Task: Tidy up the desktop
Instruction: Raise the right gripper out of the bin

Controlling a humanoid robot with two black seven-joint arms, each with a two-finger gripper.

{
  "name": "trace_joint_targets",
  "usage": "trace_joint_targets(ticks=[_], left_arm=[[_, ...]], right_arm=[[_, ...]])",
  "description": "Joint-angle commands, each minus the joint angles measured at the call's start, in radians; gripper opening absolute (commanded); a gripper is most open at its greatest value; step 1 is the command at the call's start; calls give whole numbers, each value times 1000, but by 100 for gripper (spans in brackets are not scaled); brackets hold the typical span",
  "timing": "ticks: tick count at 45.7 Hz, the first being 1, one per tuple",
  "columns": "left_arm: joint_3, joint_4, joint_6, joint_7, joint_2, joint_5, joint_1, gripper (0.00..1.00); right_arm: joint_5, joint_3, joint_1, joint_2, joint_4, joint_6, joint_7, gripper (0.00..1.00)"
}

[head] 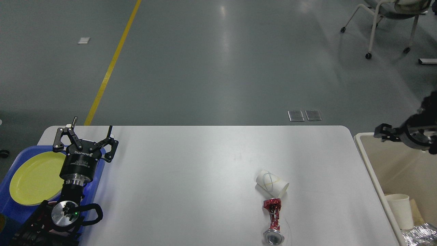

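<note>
The white desktop point(205, 164) holds a white paper cup point(272, 183) lying on its side right of the middle. Just in front of the cup lies a crushed red can point(273, 218). My left gripper point(91, 125) stands open and holds nothing at the table's far left, over the edge of a blue tray point(99, 171). My right gripper point(383, 132) hangs above the far rim of the cream bin point(362, 145). It looks small and dark, so its fingers cannot be told apart, and nothing shows in it.
A yellow plate point(34, 177) lies in the blue tray. Inside the bin stand a white cup point(399, 210) and some crumpled foil point(420, 236). A wheeled chair point(379, 20) is on the floor at the far right.
</note>
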Motion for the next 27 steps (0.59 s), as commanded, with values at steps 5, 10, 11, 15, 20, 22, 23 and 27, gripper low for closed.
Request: trace_joint_targets(ticks=[5,10,11,15,20,22,23,27], left_arm=[[0,0,-1,-2,-1,0,0,96],[0,0,-1,-2,0,0,0,96],[0,0,1,-2,0,0,0,96],[0,0,-1,-2,0,0,0,96],[0,0,1,-2,-1,0,0,96],[0,0,-1,0,0,0,0,96],[0,0,-1,0,0,0,0,96],[0,0,1,-2,0,0,0,96]], right_arm=[[4,105,316,66,90,468,1,100],[46,140,431,60,184,506,1,100],[63,145,445,58,204,506,1,100],[114,171,468,55,267,506,-1,100],[117,171,464,46,267,506,-1,100],[117,167,464,46,267,496,-1,100],[117,165,464,46,267,493,-1,100],[116,165,464,46,265,488,-1,100]])
